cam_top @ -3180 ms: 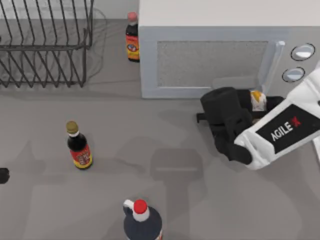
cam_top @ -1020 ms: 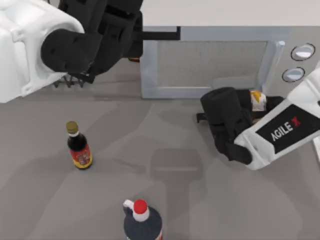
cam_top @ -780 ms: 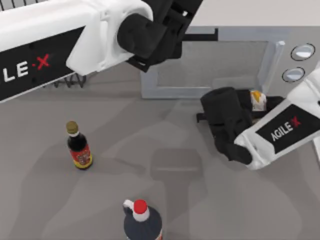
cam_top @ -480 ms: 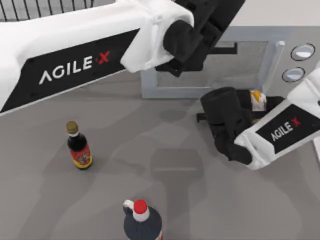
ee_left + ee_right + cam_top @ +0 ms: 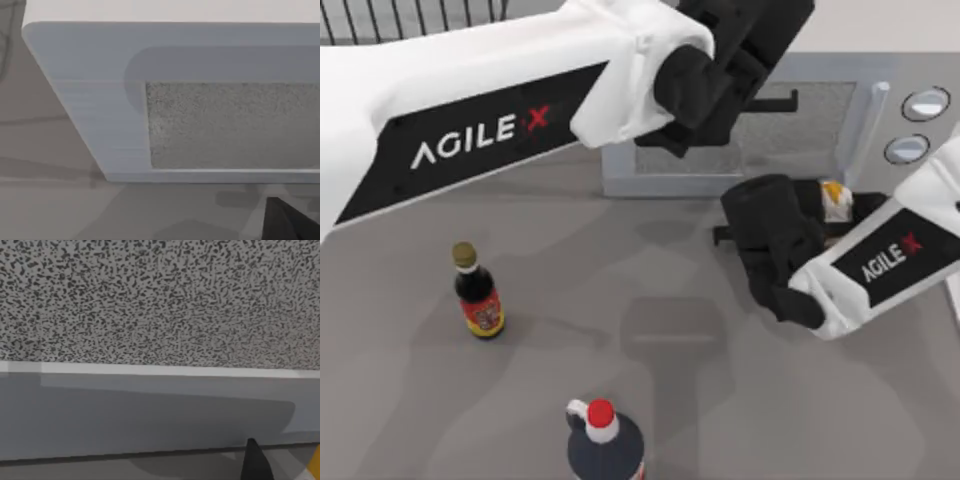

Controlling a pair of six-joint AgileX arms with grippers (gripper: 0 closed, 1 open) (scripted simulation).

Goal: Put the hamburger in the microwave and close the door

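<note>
Closed microwave (image 5: 740,100); right gripper (image 5: 810,205) clamped on hamburger (image 5: 836,200) just before its door (image 5: 720,130); left gripper (image 5: 790,100) near the handle (image 5: 860,125), opening impossible to tell; likely risks: handle missed, arms colliding.

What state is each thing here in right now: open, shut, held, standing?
door: shut against the microwave.
hamburger: off the table, held at the right gripper, just in front of the door.
left gripper: in front of the door's window, near the handle.
small sauce bottle: upright on the table.
red-capped bottle: upright at the near edge.
</note>
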